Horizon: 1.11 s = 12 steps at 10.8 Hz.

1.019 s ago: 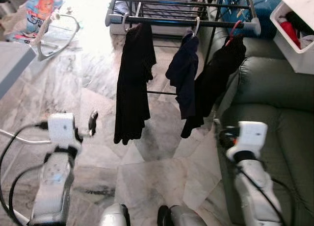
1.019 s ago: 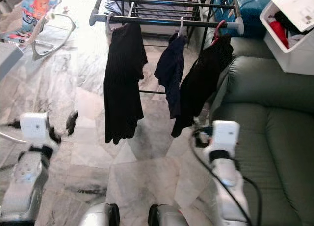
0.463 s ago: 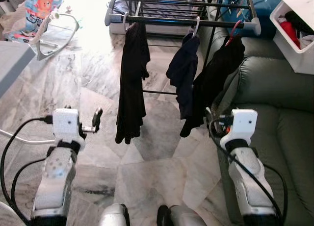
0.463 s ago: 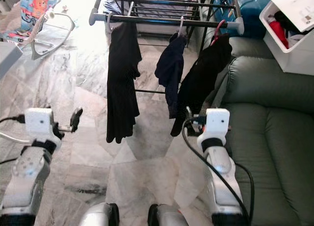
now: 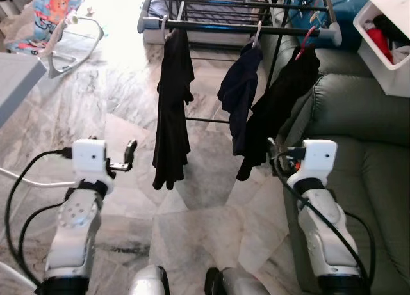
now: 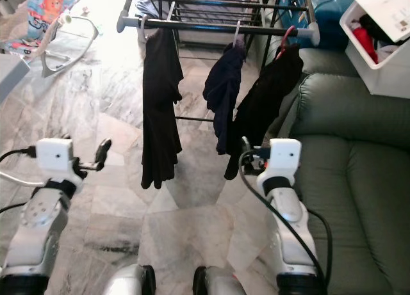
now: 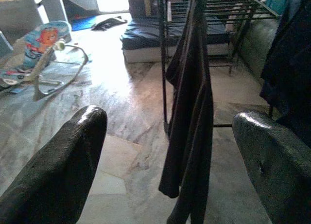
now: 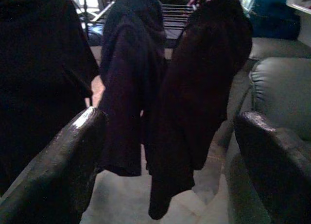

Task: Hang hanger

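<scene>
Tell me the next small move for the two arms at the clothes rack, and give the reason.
Probably draw both arms back and down, clear of the clothes. Three garments already hang on hangers from the rack's front rail: a long black one, a navy one and a black one on a red hanger. The left gripper and right gripper are both open and hold nothing.

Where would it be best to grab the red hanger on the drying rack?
Probably at the neck of the red hanger, just under its hook, coming from the front. The hook curls over the drying rack's front rail, and the dark garment drapes over everything lower, so only that short stem is bare. The right gripper, jaws open, is the nearer one.
</scene>
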Tool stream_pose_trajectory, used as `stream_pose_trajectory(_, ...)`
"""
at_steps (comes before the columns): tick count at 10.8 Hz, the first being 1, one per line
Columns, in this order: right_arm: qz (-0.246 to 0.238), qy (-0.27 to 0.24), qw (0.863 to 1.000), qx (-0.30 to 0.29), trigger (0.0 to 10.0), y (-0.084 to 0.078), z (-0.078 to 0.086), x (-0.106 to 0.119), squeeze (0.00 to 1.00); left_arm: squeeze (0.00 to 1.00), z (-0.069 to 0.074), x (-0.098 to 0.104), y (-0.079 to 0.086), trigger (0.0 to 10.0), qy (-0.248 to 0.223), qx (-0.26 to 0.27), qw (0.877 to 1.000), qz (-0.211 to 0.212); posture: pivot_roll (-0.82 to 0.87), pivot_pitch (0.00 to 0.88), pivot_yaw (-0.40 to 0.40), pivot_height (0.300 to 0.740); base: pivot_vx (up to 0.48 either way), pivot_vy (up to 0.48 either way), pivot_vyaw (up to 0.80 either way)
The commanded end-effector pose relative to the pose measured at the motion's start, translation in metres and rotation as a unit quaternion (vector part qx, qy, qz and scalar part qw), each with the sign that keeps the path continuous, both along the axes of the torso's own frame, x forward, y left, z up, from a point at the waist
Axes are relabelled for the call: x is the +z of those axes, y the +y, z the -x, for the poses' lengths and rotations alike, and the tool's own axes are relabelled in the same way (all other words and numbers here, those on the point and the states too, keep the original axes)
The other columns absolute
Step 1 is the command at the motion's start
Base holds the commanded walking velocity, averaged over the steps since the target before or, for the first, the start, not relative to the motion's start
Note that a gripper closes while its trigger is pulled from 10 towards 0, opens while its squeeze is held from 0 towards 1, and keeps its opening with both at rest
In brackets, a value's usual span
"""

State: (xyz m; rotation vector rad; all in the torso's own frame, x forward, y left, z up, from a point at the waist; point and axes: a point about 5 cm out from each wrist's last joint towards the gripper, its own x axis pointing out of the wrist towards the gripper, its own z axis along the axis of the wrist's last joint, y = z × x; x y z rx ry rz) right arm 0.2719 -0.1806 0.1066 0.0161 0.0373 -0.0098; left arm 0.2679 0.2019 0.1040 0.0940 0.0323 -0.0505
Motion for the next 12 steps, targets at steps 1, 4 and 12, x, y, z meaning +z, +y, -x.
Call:
stream_pose_trajectory(1, 0.010, 0.005, 1.000, -0.015, 10.0, -0.006, 0.001, 0.000, 0.00, 0.00, -0.001, -0.001, -0.001, 10.0, 0.002, -0.002, 1.000, 0.000, -0.05, 0.134, -0.051, 0.740, 0.000, 0.000, 0.00)
stream_pose_trajectory(4, 0.043, 0.000, 0.999, -0.004, 10.0, 0.004, 0.001, -0.002, 0.00, 0.00, 0.001, -0.002, 0.001, 10.0, 0.003, 0.005, 1.000, 0.001, -0.06, 0.145, -0.051, 0.740, 0.000, 0.000, 0.00)
stream_pose_trajectory(12, 0.021, 0.002, 1.000, 0.018, 10.0, 0.007, -0.001, -0.001, 0.00, 0.00, 0.000, -0.005, 0.000, 10.0, 0.016, 0.005, 1.000, 0.007, -0.05, 0.148, -0.052, 0.740, 0.000, 0.272, 0.00)
